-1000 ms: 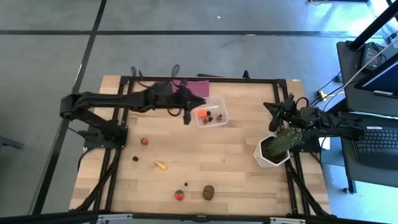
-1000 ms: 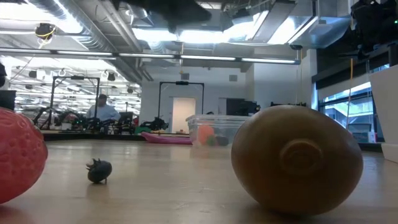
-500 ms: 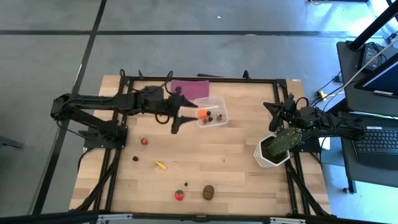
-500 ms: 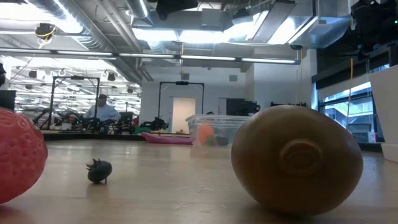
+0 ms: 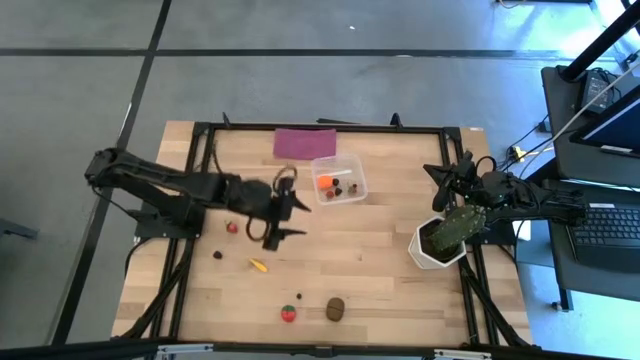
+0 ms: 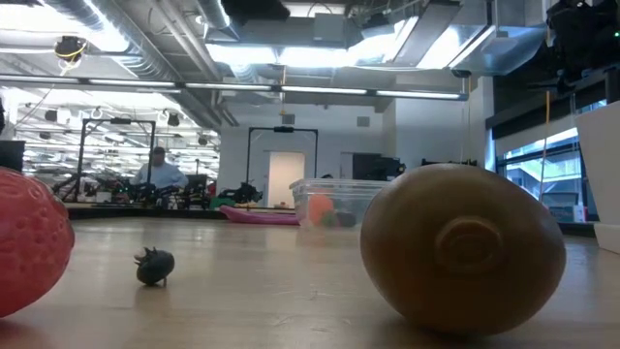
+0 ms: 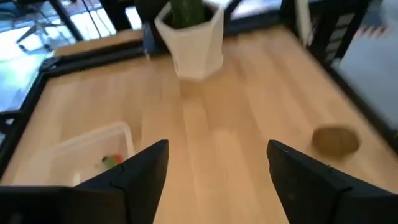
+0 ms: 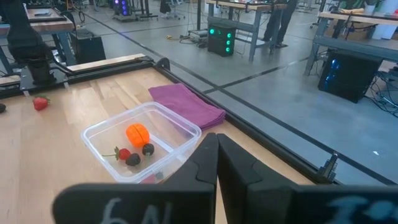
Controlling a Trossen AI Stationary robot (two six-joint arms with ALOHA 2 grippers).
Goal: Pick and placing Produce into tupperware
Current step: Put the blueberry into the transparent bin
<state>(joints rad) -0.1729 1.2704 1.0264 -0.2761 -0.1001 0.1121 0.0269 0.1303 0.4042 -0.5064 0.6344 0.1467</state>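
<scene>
In the tupperware [image 5: 352,180]: at least five produce pieces [image 8: 137,134].

Clear tupperware [image 8: 185,134] with orange ball [image 8: 137,134] beside purple cloth [image 8: 186,103], behind closed right gripper [image 8: 217,163].

Blurred white marking, seemingly "6N" (hard to read), on the right pincer [image 8: 216,163] body, nothing else legible

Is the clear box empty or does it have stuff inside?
Not empty. The box holds an orange ball, a red piece and small dark bits.
</scene>
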